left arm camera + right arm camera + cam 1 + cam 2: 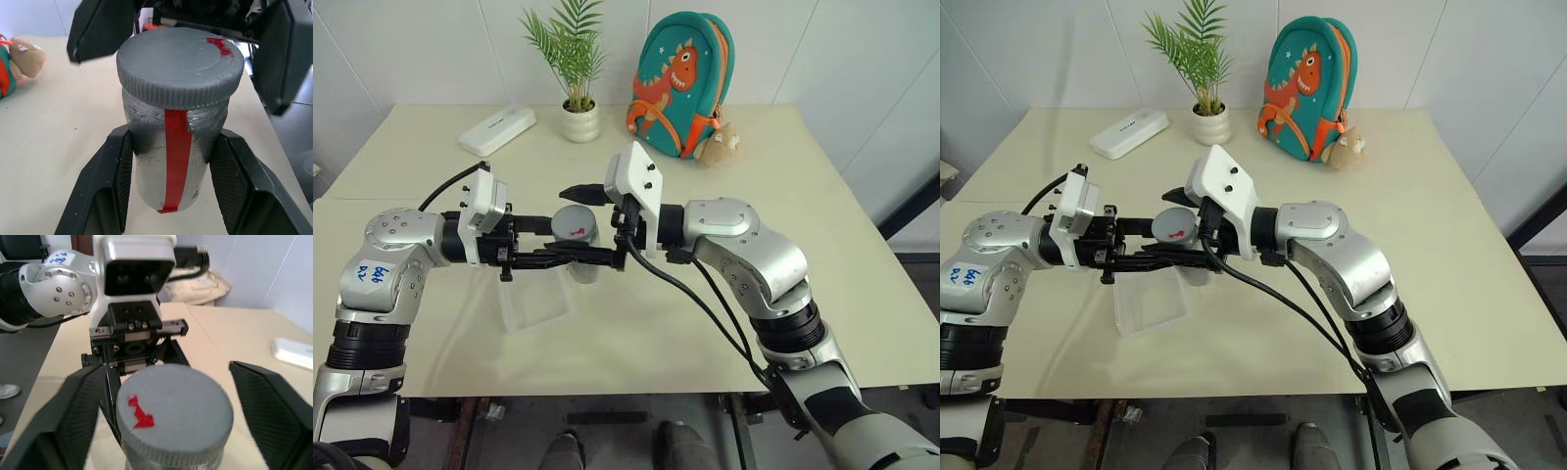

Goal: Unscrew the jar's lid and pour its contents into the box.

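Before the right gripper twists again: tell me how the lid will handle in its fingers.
The lid looks rigid, so it should not flex. Its ribbed rim should give the fingers purchase, though the plastic may still slip. It sits level on the jar, which the left gripper clamps, so the jar probably won't spin.

Home-like tabletop [822, 215]: plant [570, 44], child's backpack [680, 83].

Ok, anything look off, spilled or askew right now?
Nothing stands out. The left gripper holds the jar upright, lid on and sitting level; the right gripper is open around it. The box lies flat, with no spill.
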`<action>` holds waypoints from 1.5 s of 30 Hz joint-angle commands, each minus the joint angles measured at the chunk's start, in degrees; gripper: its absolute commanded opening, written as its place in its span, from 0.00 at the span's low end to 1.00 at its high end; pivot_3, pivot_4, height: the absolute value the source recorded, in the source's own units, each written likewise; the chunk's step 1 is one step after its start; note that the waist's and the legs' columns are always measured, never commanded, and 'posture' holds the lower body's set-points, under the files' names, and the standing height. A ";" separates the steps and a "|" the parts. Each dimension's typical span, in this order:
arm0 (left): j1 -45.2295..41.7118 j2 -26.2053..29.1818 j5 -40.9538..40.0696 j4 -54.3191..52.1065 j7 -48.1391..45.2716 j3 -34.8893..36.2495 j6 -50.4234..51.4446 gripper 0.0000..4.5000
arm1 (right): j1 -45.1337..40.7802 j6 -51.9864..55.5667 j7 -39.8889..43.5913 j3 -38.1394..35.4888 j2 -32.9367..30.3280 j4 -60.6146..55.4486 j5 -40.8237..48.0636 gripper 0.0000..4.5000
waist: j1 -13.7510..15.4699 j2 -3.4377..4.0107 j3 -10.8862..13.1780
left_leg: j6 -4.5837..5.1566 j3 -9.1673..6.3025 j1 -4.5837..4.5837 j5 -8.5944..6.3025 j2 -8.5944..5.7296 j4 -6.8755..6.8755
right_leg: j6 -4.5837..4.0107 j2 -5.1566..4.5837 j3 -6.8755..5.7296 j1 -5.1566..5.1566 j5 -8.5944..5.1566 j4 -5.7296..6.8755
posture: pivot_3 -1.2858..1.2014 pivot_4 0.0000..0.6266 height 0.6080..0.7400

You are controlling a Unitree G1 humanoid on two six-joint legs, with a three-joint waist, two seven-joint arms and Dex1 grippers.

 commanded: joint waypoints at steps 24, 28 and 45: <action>2.29 0.80 -1.23 -3.86 1.14 2.80 -0.48 0.43 | -3.87 0.25 -3.67 -1.19 1.82 3.19 -1.41 0.98 | 0.00 0.00 0.00 | 0.00 0.00 0.00 0.00 0.00 0.00 | 0.00 0.00 0.00 -0.01 0.00 0.02 | 0.52 0.24 1.00; 3.42 1.59 -2.00 -4.30 1.01 3.84 0.91 0.43 | -3.91 1.04 -3.16 -2.37 0.08 2.44 -1.05 0.98 | -0.01 0.00 0.00 | 0.00 0.00 0.00 0.00 0.00 0.00 | 0.00 0.00 0.00 -0.01 0.00 0.03 | 0.52 0.24 1.00; 5.17 2.19 -2.49 -3.89 0.42 6.06 2.39 0.43 | -0.61 9.02 -1.49 -7.65 -9.53 -9.94 6.91 0.98 | 0.02 0.00 0.00 | 0.00 0.00 -0.01 0.00 0.00 0.01 | -0.01 0.00 0.00 -0.01 0.00 0.01 | 0.52 0.24 1.00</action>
